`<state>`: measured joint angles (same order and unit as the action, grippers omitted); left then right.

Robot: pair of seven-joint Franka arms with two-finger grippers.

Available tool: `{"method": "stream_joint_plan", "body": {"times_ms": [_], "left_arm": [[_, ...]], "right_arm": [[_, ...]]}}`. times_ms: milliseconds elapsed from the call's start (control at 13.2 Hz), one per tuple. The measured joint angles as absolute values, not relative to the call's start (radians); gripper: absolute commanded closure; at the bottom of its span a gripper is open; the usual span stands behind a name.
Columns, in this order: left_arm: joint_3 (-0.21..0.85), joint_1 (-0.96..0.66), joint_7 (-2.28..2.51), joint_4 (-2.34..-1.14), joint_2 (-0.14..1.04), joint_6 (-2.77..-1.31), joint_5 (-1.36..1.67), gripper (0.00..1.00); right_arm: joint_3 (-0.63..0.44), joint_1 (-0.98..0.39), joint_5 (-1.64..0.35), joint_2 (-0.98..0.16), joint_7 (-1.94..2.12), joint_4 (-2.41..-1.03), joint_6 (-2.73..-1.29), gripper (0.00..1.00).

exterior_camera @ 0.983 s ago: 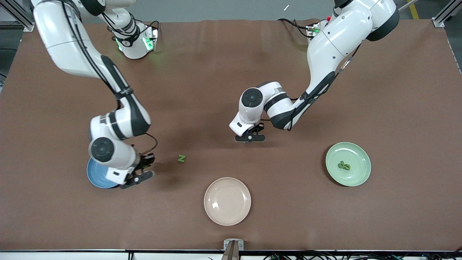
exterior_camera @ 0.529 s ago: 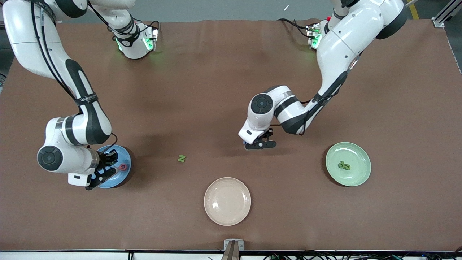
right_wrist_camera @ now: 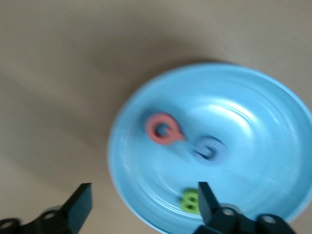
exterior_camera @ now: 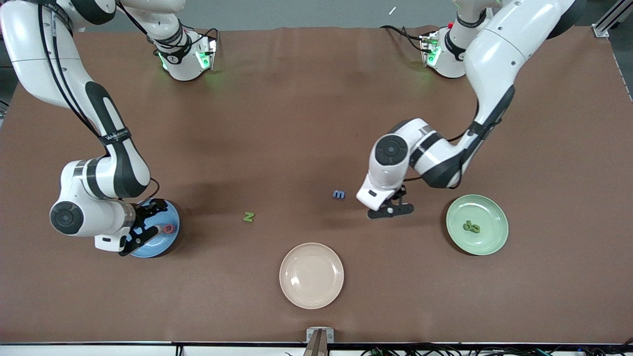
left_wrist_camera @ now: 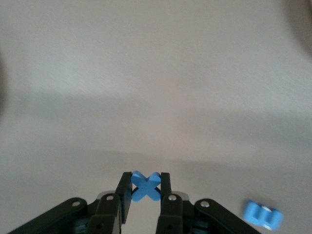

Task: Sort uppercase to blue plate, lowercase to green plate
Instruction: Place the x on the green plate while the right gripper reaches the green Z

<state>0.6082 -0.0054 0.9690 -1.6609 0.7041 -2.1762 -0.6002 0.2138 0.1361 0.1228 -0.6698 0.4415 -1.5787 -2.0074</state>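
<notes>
left gripper (left_wrist_camera: 146, 187) is clamped on a little blue x (left_wrist_camera: 145, 185), hanging over the bare table (left_wrist_camera: 156, 73). A blurry blue m (left_wrist_camera: 263, 215) sits on the surface nearby

I'm looking down on a wide brown tabletop (exterior_camera: 296, 99), matte, with faint creases running across its covering near the upper edge. Soft shadows lie on it, so the light is coming from overhead. Past the table's top edge I see a strip of grey floor (exterior_camera: 306, 12) with a small white mark on it. A bit of yellow floor line (exterior_camera: 567, 12) shows at the upper corner on the left arm's end. Silver aluminium frame rails (exterior_camera: 613, 15) angle in at that corner. Along the bottom edge I see a white rim, dark cables (exterior_camera: 445, 351), and a small metal bracket (exterior_camera: 320, 336) at centre.
</notes>
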Motion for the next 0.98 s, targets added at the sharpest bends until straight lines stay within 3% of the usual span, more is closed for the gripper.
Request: {"method": "stream_joint_plan", "body": {"times_ms": [529,680,756,831,907,983], "left_arm": [[0.61,0.305,0.553,-1.692,0.684,-2.169,-0.6,0.94],[0.61,0.37,0.481,-1.701,0.684,-2.169,-0.6,0.84],[0.61,0.391,0.462,-1.704,0.684,-2.169,-0.6,0.75],[0.609,0.406,0.456,-1.707,0.684,-2.169,-0.6,0.49],[0.609,0.416,0.456,-1.71,0.684,-2.169,-0.6,0.13],[0.609,0.424,0.456,-1.712,0.684,-2.169,-0.6,0.0]], "right_arm": [[0.265,-0.12,0.114,-0.665,-0.404,-1.57,-2.099,0.0],[0.265,-0.172,0.114,-0.668,-0.549,-1.574,-2.157,0.0],[0.264,-0.185,0.114,-0.673,-0.59,-1.581,-2.188,0.0],[0.264,-0.191,0.114,-0.683,-0.612,-1.588,-2.218,0.02],[0.263,-0.193,0.114,-0.695,-0.621,-1.599,-2.256,0.03],[0.261,-0.194,0.114,-0.707,-0.628,-1.616,-2.3,0.03]]}}
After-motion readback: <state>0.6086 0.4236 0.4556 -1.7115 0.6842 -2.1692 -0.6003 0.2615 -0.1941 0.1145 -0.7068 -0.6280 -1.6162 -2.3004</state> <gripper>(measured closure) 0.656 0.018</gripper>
